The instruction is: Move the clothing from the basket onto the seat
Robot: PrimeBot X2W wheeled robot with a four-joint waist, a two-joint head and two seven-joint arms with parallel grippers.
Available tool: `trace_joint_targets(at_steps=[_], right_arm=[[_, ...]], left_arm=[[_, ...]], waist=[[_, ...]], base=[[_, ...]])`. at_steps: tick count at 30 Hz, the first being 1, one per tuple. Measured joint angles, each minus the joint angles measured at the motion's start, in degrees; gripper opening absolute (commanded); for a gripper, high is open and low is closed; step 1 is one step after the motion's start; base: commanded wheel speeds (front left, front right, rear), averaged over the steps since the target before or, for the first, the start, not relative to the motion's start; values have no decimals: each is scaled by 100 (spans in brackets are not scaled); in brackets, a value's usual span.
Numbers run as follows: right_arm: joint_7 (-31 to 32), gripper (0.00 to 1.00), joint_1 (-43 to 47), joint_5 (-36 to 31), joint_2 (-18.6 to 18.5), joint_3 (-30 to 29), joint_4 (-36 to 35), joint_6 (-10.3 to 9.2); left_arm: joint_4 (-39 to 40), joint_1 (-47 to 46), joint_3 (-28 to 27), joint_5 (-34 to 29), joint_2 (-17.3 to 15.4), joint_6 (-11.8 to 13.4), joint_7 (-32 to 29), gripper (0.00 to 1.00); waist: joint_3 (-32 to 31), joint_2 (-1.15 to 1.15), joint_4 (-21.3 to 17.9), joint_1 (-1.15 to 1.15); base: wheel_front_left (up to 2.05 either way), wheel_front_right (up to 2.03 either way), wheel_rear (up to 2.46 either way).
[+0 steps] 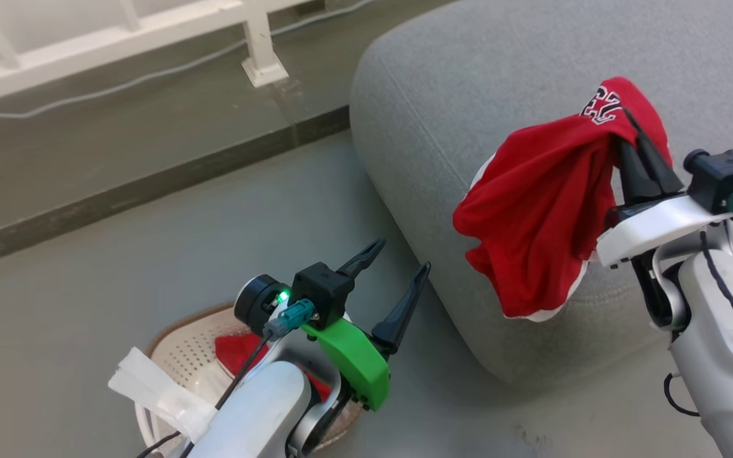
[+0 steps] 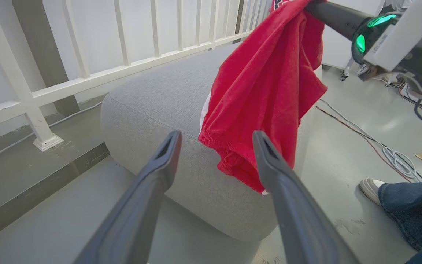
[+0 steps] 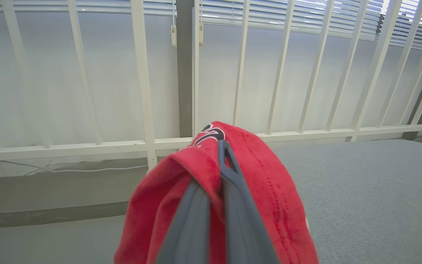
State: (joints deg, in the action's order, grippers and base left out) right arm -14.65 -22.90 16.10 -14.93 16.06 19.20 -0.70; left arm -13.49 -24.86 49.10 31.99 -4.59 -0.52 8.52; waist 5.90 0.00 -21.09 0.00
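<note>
My right gripper [image 1: 626, 121] is shut on a red garment [image 1: 544, 203] with white trim and a black-and-white number print. The garment hangs from it above the near edge of the grey seat [image 1: 468, 76]. In the right wrist view the shut gripper [image 3: 222, 154] is wrapped in the red cloth [image 3: 269, 205] over the seat [image 3: 361, 190]. My left gripper [image 1: 404, 254] is open and holds nothing, raised above the cream basket [image 1: 175, 343] on the floor. More red clothing [image 1: 236, 353] lies in the basket. In the left wrist view the open gripper [image 2: 216, 135] faces the hanging garment [image 2: 266, 84] and the seat [image 2: 159, 99].
A white railing [image 1: 258, 57] on a raised ledge runs behind the seat, with a cable along it. A person's shoe [image 2: 372, 185] and jeans leg [image 2: 412, 209] are on the floor right of the seat, near loose cables [image 2: 390, 152].
</note>
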Motion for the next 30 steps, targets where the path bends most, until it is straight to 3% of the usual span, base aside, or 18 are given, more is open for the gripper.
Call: trace_joint_targets(at_steps=[13, 30], right_arm=[[0, 0, -174, 64, -104, -419, -235, -41], [257, 0, -2469, 101, -720, -824, -60, 75]], left_arm=[[196, -261, 105, -114, -2, -23, -188, 100], [661, -814, 140, -264, -143, -48, -605, 100]], waist=[[681, 0, -195, 0], [1751, 0, 17, 0]], base=[[0, 0, 0], [0, 0, 0]])
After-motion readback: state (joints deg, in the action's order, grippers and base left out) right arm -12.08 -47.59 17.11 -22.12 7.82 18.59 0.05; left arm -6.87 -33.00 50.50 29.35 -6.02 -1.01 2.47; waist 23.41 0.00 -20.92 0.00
